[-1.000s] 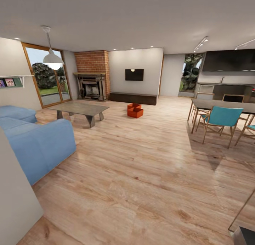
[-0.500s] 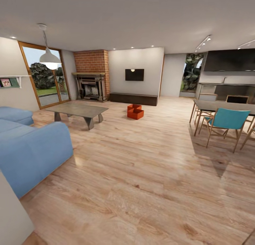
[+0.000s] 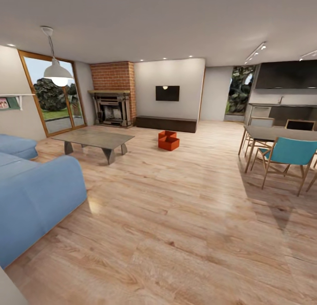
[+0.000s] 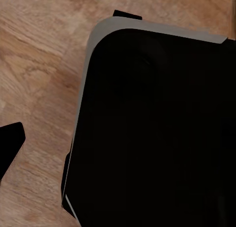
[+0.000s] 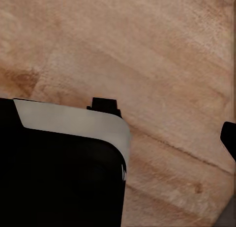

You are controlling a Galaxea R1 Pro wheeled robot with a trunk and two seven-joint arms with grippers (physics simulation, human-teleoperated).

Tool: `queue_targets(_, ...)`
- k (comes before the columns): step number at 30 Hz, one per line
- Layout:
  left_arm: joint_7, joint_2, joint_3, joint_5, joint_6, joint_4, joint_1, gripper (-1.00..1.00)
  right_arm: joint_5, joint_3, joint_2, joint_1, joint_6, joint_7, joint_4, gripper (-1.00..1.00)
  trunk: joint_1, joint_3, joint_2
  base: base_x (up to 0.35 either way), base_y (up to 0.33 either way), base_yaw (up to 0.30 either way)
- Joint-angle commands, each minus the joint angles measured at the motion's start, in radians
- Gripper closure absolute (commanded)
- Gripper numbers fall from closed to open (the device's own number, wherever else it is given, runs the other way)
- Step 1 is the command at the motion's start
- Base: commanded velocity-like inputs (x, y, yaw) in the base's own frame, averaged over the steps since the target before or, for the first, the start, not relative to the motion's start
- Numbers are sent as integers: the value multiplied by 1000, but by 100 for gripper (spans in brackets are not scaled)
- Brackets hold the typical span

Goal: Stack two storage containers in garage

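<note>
- Head view looked across the living room, over light wood planks [image 3: 185,217] that ran to a white wall [image 3: 169,76] at the far end.
- Two orange-red bins [image 3: 168,140] sat on the planks in front of the low dark cabinet [image 3: 166,123], well apart from the camera. They touched or overlapped; the nearer one [image 3: 169,143] partly hid the farther one [image 3: 166,133].
- A black TV [image 3: 167,93] hung on the wall above the cabinet, with a brick fireplace [image 3: 112,100] beside it.
- A low table [image 3: 93,139] stood to the left of the bins, and a blue sofa [image 3: 35,199] filled the near left.
- A dining table [image 3: 281,133] with a teal chair [image 3: 288,155] stood at the right.
- Left wrist view showed a dark rounded body with a pale rim [image 4: 157,133] over the planks.
- Right wrist view showed a similar dark, pale-edged body [image 5: 59,173] above the planks.
- Neither hand's fingers could be made out, so I could not tell whether either was released or clenched.
</note>
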Motion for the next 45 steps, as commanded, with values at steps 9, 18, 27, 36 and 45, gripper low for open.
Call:
queue_targets(9,1,0,-1,6,-2,0,0,-100,-7,9,-1,-1,-4,-1,2,-100,1,-1,0,326,0,0)
queue_targets(18,1,0,-2,6,-2,0,0,-100,-10,7,0,-1,-5,-2,2,-100,1,-1,0,326,0,0)
queue_targets(27,1,1,2,6,-2,-1,0,-100,-11,7,1,-1,-9,-2,2,-100,1,-1,0,326,0,0)
queue_targets(36,1,1,7,7,-2,-1,0,-100,-11,8,1,-1,-8,-3,2,-100,1,-1,0,326,0,0)
queue_targets(45,1,1,7,7,-2,-1,0,-100,-11,8,1,-1,-7,-3,2,-100,1,-1,0,326,0,0)
